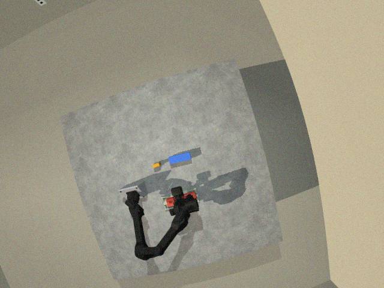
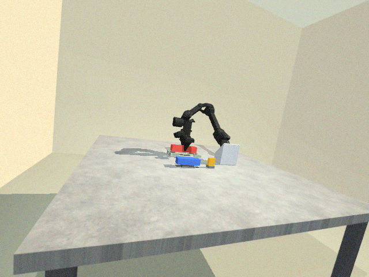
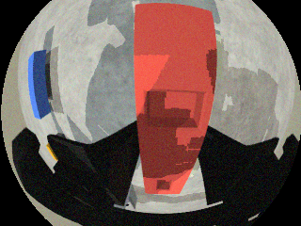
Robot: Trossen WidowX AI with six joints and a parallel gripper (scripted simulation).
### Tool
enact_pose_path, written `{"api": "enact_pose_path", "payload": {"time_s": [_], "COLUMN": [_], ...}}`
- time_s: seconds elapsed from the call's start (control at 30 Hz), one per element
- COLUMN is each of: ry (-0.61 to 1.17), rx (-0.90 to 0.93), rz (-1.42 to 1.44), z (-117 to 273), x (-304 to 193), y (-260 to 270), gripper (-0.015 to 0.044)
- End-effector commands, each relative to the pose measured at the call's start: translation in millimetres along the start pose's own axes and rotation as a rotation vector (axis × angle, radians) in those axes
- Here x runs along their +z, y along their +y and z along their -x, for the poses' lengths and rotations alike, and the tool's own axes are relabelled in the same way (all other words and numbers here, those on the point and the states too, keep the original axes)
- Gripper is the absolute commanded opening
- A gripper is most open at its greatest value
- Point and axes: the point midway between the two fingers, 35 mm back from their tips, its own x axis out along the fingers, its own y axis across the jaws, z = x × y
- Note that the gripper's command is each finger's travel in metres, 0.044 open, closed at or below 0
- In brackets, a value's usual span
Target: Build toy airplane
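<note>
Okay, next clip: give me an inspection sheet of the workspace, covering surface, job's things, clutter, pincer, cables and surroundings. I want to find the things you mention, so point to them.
Surface: mottled grey, stone-look table top (image 1: 192, 105) (image 2: 190, 190), marked by shadows.
Job's things: long red block-shaped fuselage (image 1: 189, 196) (image 2: 176, 148) (image 3: 176, 42) at the pale green cradle (image 1: 165, 207) (image 2: 169, 153), full seating unclear; blue oblong wing (image 1: 179, 158) (image 2: 188, 161) (image 3: 39, 85) and small orange block-like tail fin (image 1: 156, 165) (image 2: 211, 161) (image 3: 52, 152) off the fuselage, on the table.
Clutter: white box-like panel (image 1: 129, 189) (image 2: 230, 154) by the arm's foot, purpose unclear.
Pincer: black, two-fingered pincer (image 2: 186, 148) (image 3: 169, 123), shut on the fuselage.
Cables: nothing seen.
Surroundings: plain beige walls (image 2: 166, 65).
</note>
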Motion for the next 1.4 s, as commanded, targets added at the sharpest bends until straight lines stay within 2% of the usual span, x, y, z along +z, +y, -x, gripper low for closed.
{"api": "enact_pose_path", "payload": {"time_s": [0.0, 0.2, 0.37, 0.53, 1.03, 1.07, 1.37], "ry": [0.001, 0.001, 0.002, 0.002, 0.002, 0.002, 0.002], "rx": [-0.005, -0.006, -0.001, -0.001, -0.001, -0.001, -0.001], "rz": [0.007, 0.007, 0.0, 0.0, 0.0, 0.0, 0.0], "z": [-7.3, -9.5, -7.8, -7.8, -7.8, -7.8, -5.5], "x": [-1.5, -1.6, -0.9, -0.9, -0.9, -0.9, -0.4], "y": [0.2, 0.0, -0.5, -0.5, -0.5, -0.5, -0.3], "gripper": [0.0195, 0.0195, 0.0161, 0.003, 0.0424, 0.044, 0.044]}}
